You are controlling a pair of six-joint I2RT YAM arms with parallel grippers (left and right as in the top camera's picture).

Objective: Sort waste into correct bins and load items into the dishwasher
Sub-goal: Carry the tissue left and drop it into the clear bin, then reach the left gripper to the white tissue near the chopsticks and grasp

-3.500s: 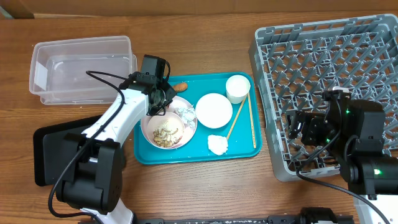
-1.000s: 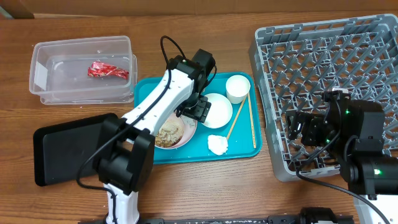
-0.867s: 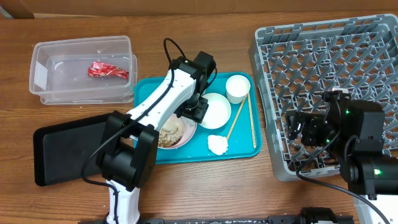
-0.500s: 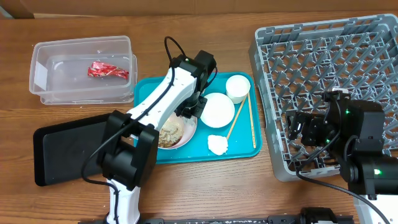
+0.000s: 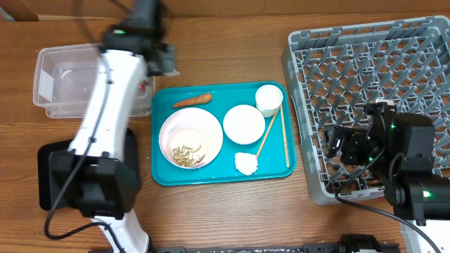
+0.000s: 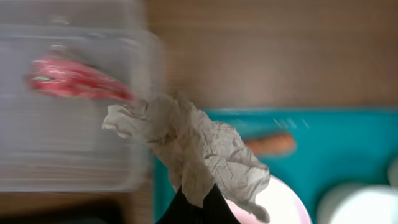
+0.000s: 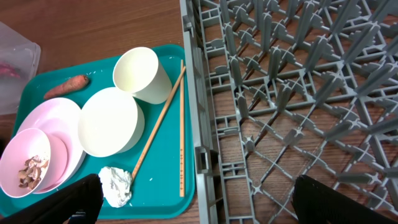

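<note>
My left gripper (image 6: 196, 194) is shut on a crumpled white tissue and foil scrap (image 6: 199, 146), held in the air over the right edge of the clear tub (image 5: 67, 77). A red wrapper (image 6: 71, 78) lies in that tub. On the teal tray (image 5: 165, 172) sit the carrot stick (image 5: 192, 101), the pinkish-white bowl (image 5: 190, 133) with brown food scraps (image 5: 188, 153), a small white bowl (image 5: 243, 124), a white cup (image 5: 268, 99), two chopsticks (image 5: 284, 137) and another white tissue (image 5: 245, 163). My right gripper (image 7: 205, 208) stands open above the dish rack's (image 5: 373, 77) left edge, nothing between its fingers.
The black tray (image 5: 53, 176) lies at the front left, partly hidden under my left arm. The dish rack fills the right side of the table. Bare wood runs between the teal tray and the rack and along the back edge.
My left gripper closed on the tissue and foil scrap in the pinkish bowl, lifted it out and swung back-left to the clear tub. The right arm has not moved.
</note>
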